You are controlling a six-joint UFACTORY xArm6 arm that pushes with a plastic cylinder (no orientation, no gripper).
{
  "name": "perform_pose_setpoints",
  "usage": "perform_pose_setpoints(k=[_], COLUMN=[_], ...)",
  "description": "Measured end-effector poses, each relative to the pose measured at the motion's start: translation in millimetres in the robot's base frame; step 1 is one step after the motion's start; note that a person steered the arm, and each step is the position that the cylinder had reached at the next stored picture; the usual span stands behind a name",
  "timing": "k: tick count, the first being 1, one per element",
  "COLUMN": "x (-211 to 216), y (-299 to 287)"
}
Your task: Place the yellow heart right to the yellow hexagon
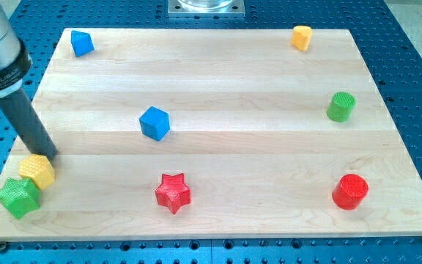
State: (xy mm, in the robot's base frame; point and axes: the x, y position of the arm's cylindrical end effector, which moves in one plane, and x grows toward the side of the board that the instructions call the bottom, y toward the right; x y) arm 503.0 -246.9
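The yellow hexagon [37,171] lies near the board's lower left corner, touching a green star [17,196] just below and left of it. The yellow heart [302,37] sits far away, near the view's top right of the board. My tip [50,155] is at the end of the dark rod, right at the hexagon's upper right edge, touching it or nearly so. The rod slants up to the view's left.
A blue block [82,42] sits at the top left, a blue cube [154,122] left of centre, a red star [173,192] at bottom centre, a red cylinder [351,191] at bottom right, a green cylinder [341,107] at right. The wooden board [233,88] lies on a blue perforated table.
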Motion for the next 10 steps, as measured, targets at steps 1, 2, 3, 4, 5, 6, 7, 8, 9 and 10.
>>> perform_pose_setpoints(k=[1, 2, 3, 4, 5, 6, 7, 8, 9, 10], x=[-1.8, -51.0, -155.4, -217.1, -195.4, -187.7, -197.8, -254.5, -271.3, -309.0], y=[0.2, 5.4, 14.2, 92.8, 200.5, 318.1, 424.0, 458.8, 455.5, 500.9])
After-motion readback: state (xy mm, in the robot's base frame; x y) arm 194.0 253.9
